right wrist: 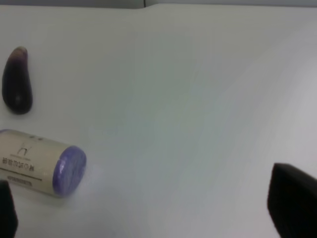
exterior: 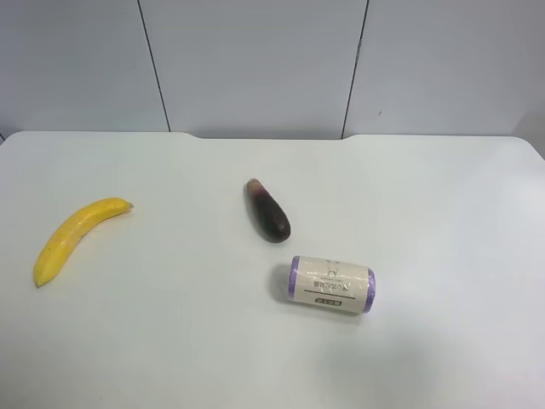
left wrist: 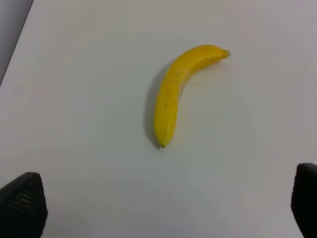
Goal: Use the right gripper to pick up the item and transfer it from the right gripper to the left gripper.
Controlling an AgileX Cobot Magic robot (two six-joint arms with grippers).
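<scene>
The yellow banana (exterior: 77, 234) lies on the white table (exterior: 443, 213) at the exterior high view's left. It also shows in the left wrist view (left wrist: 173, 94), some way ahead of my left gripper (left wrist: 163, 208), whose two black fingertips (left wrist: 22, 206) stand wide apart and empty. My right gripper (right wrist: 148, 213) is open and empty too, with only its dark fingertips (right wrist: 292, 203) showing. The banana is out of the right wrist view. Neither arm shows in the exterior high view.
A dark purple eggplant (exterior: 269, 211) lies near the table's middle, and a cream labelled roll with purple ends (exterior: 330, 285) lies nearer the front. Both show in the right wrist view, the eggplant (right wrist: 17, 82) and the roll (right wrist: 44, 166). Grey wall panels stand behind.
</scene>
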